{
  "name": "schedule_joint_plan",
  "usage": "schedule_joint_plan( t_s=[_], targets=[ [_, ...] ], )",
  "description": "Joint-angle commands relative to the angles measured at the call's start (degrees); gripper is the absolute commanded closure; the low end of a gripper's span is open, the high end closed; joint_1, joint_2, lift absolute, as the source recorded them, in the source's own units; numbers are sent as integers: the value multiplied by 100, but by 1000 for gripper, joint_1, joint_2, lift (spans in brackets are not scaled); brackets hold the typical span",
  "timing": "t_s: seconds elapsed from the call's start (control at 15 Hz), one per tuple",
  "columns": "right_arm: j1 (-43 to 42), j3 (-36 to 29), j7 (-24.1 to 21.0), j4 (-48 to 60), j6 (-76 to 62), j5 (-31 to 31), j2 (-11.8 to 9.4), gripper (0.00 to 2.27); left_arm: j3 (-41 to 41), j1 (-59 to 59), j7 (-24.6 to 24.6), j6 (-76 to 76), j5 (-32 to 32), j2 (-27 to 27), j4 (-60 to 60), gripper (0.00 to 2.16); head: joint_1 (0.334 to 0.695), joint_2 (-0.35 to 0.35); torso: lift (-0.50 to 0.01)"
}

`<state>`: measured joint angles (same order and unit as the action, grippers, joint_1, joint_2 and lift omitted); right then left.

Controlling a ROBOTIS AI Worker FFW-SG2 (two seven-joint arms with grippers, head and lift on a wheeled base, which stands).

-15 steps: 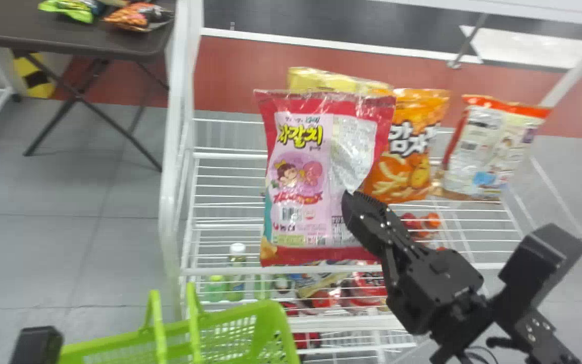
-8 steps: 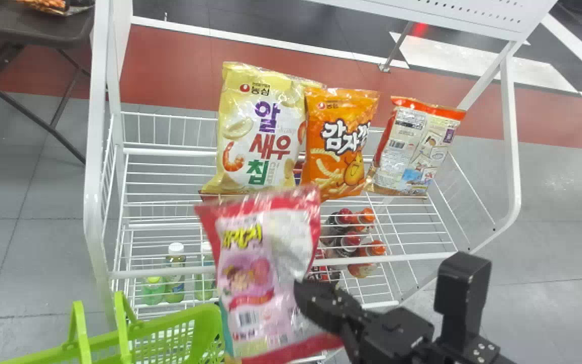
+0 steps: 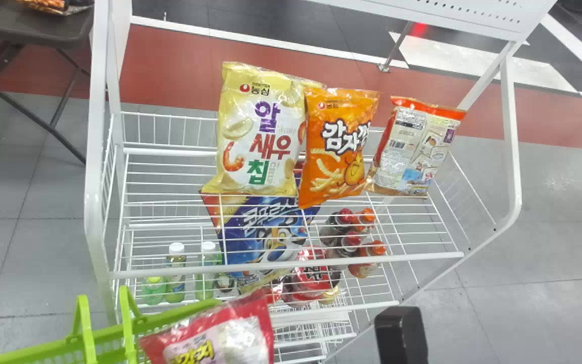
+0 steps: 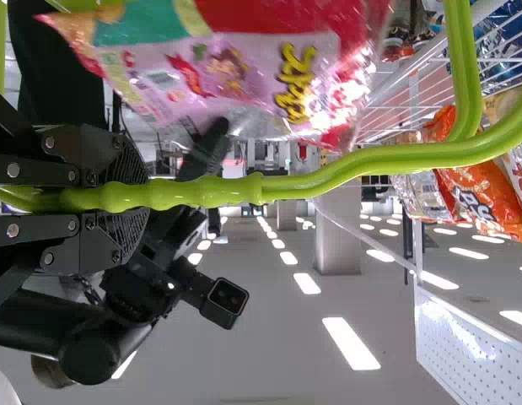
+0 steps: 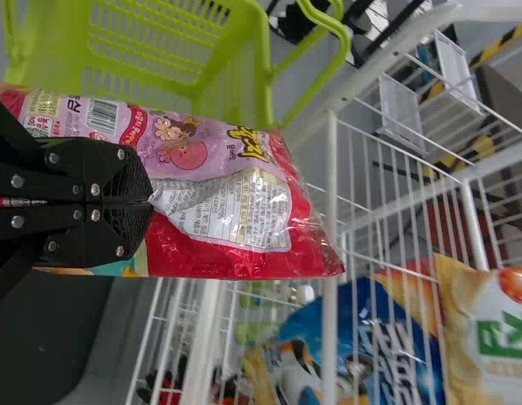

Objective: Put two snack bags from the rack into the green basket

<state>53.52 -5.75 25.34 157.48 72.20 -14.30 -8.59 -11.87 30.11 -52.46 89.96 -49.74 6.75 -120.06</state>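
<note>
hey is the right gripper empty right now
No, the right gripper has the red and pink snack bag pinched in it.

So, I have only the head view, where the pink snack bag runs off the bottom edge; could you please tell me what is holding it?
Observer: The right claw has it, with its fingers pinched shut on a fold in the face of the pink snack bag.

Operator: Thank you. And could you tell me whether the left claw has hold of anything?

Observer: It does: in the left wrist view the left claw is closed on the handle of the green basket.
</note>
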Motion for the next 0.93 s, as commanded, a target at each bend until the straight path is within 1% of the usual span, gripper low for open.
schedule_joint_plan(
  t_s=[0.0, 0.13, 0.2, 0.33, 0.4, 0.47, 0.53, 0.6, 0.73, 0.8, 0.87],
  targets=[
    [-35, 329, -37, 2, 106, 32, -11, 2013, 0, 4, -1, 7, -9, 1, -17, 1369, 695, -350, -5],
    [-158, 751, -108, -113, 36, 261, -29, 2013, 0, 4, -1, 7, -18, 1, -43, 1369, 695, -311, -5],
    [-210, 936, -160, -236, -123, 366, -29, 2013, 0, 13, -1, 7, -18, 1, -61, 1369, 695, -265, -5],
    [-369, 1270, -292, -587, -457, 533, -29, 2013, 0, 21, -18, 7, -18, 1, -87, 1369, 695, -213, -5],
    [-439, 1445, -363, -807, -861, 674, -29, 2013, 9, 21, -36, 7, -18, 1, -96, 1369, 695, -191, -5],
    [-536, 1604, -363, -1035, -1037, 788, -29, 2013, 0, 30, -45, 7, -18, 1, -114, 1369, 695, -139, -5],
    [-623, 1683, -363, -1229, -1230, 788, -29, 2013, 0, 39, -54, 7, -18, 1, -122, 1369, 695, -112, -5],
    [-703, 1788, -468, -1413, -1423, 806, -29, 2013, 0, 48, -54, 7, -18, 1, -158, 1369, 695, -85, -5],
    [-905, 1973, -538, -1703, -1511, 841, -29, 2013, 0, 65, -62, 7, -27, 10, -184, 1369, 695, -48, -5],
    [-1037, 2122, -591, -1906, -1546, 964, -29, 2013, 0, 65, -62, 7, -27, 10, -210, 1369, 695, -13, -5],
    [-1151, 2263, -609, -2090, -1582, 1131, -29, 2010, 0, 74, -62, 7, -27, 10, -228, 1369, 695, 0, -5]
  ],
)
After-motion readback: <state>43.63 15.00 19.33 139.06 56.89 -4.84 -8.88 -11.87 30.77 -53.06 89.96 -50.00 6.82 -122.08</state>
